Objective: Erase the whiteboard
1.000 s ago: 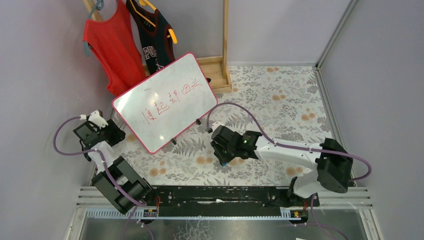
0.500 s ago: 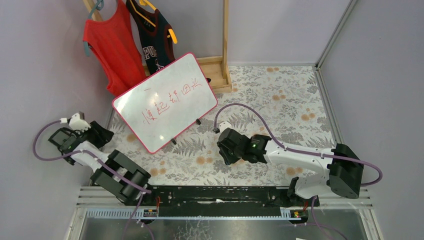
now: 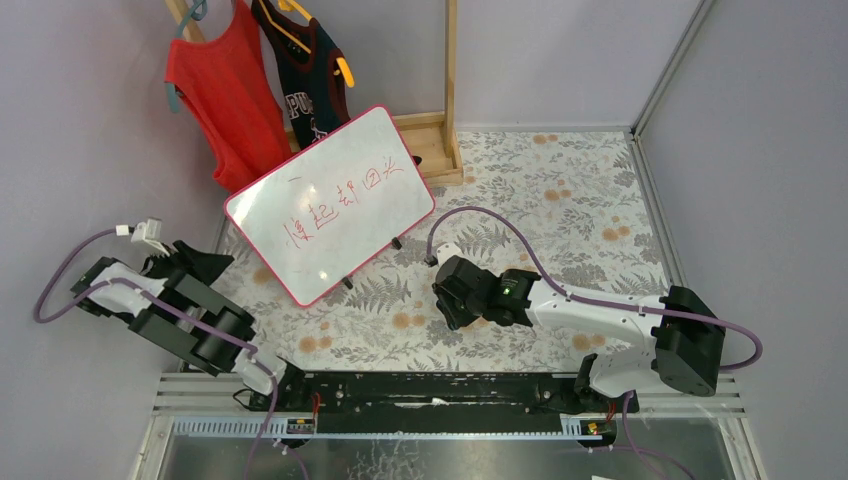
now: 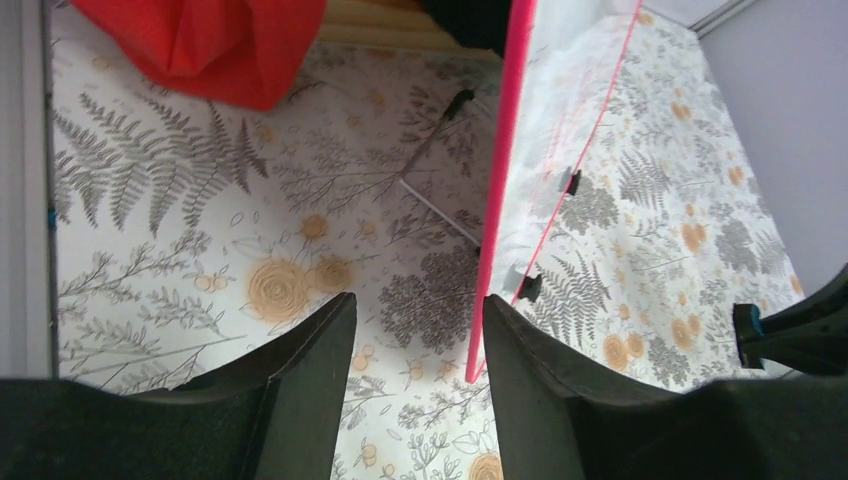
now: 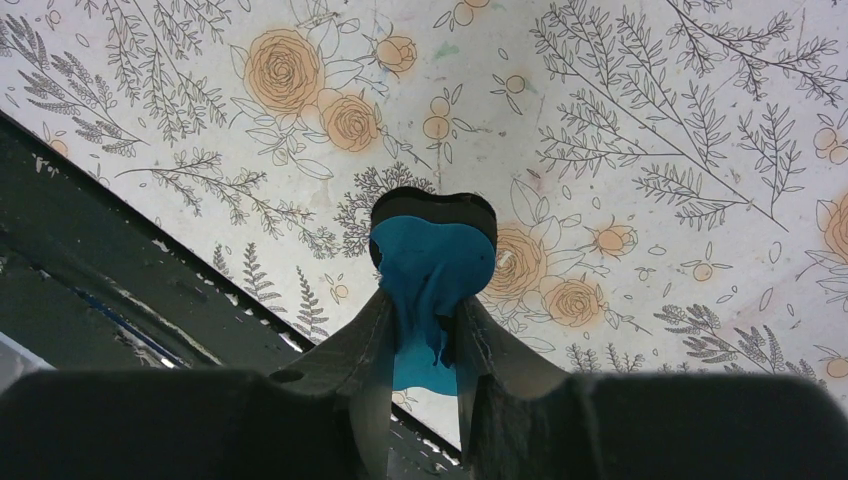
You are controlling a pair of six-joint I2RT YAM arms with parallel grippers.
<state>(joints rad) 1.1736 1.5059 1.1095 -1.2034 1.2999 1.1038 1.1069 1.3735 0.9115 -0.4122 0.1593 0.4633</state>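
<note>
The whiteboard (image 3: 330, 205) stands tilted on its small black feet at the far left of the floral tabletop (image 3: 560, 200), with red handwriting (image 3: 340, 203) across its upper half. Behind it, a wooden rack (image 3: 450, 90) carries a red tank top (image 3: 225, 90) and a dark one (image 3: 310, 75).

The left hand (image 3: 222, 262) is partly open and empty. It sits by the tabletop's left edge, pointing at the board's near side without touching it.

The right hand (image 3: 447, 310) is clamped on a blue eraser (image 5: 432, 255). It is low over the middle of the tabletop, apart from the board.
</note>
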